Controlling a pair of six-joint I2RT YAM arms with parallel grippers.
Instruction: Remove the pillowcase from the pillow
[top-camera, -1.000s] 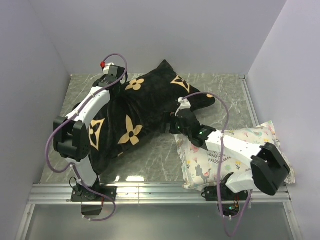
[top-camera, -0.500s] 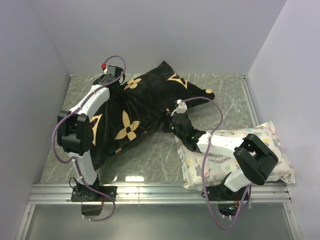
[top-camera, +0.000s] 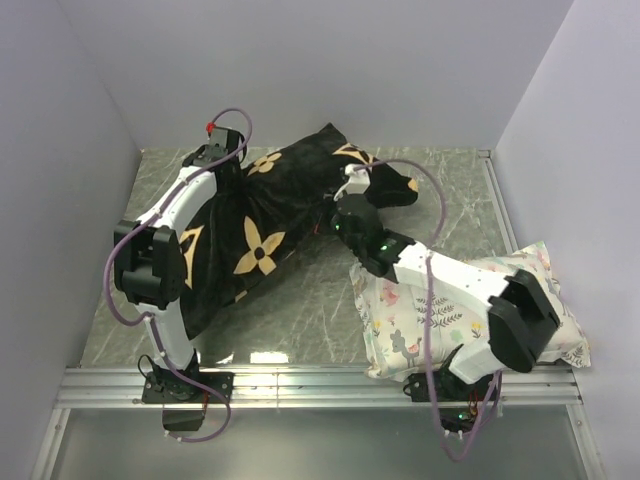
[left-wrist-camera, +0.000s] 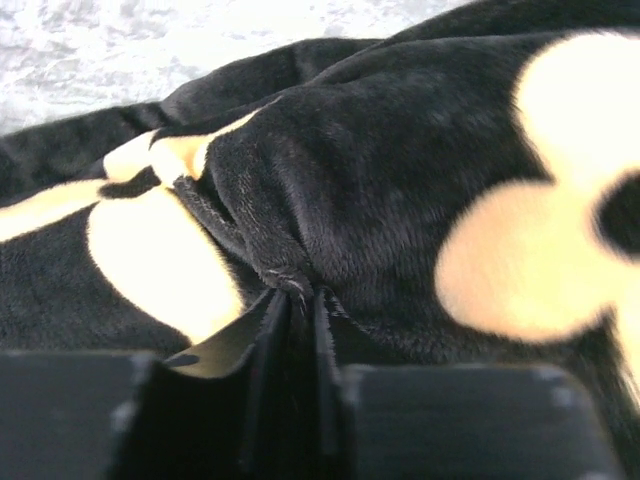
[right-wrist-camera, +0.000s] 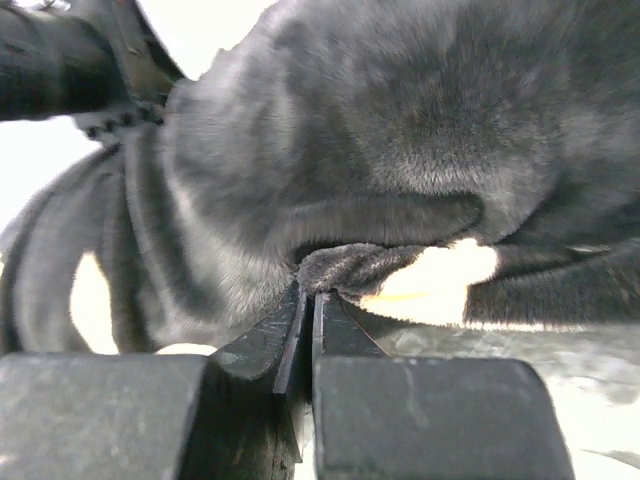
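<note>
Grey marbled table (top-camera: 320, 300) is bearing the black pillowcase (top-camera: 260, 215), lying diagonally with the pillow hidden inside. Both the left gripper (left-wrist-camera: 297, 295) and the right gripper (right-wrist-camera: 307, 295) are pinching plush folds. Pulling apart slowly and low is looking wisest, so neither pinch slips.

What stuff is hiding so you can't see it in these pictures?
- The pillow: every view, wrapped inside the pillowcase.
- Right gripper: top view, its own wrist covers the tips.
- Floral pillow: top view, the right arm crosses over part.
</note>
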